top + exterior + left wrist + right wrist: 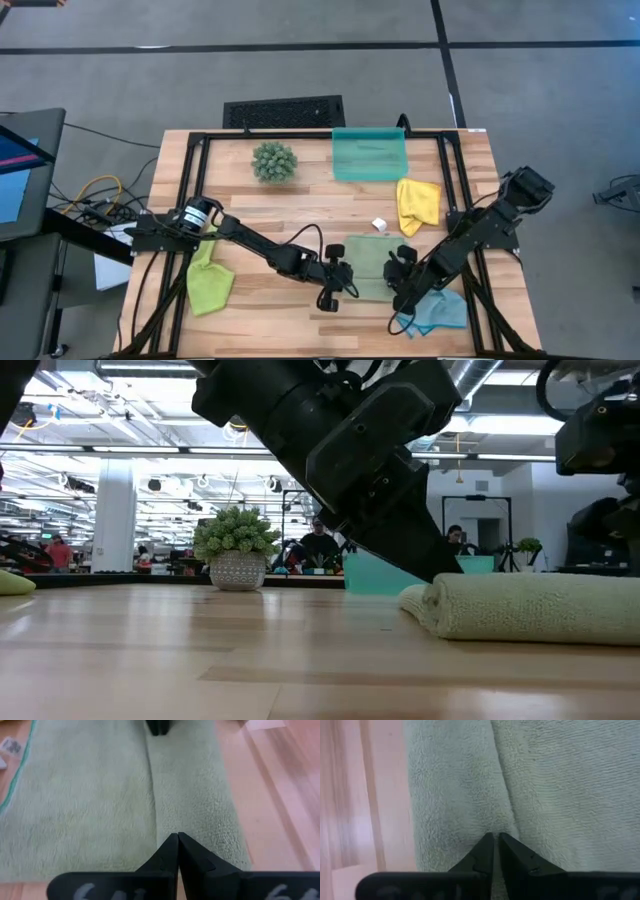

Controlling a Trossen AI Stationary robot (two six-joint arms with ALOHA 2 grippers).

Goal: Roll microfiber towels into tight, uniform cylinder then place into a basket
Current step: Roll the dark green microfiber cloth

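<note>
Both grippers were down on the sage green towel point(368, 266) mid-bench, the left gripper point(333, 297) pinched fully closed at its rolled edge and the right gripper point(399, 297) nearly closed on that same fold at the other end, with the teal basket point(370, 154) well beyond them.

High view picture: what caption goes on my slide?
Both grippers, left and right, roll the sage towel on the table.
</note>
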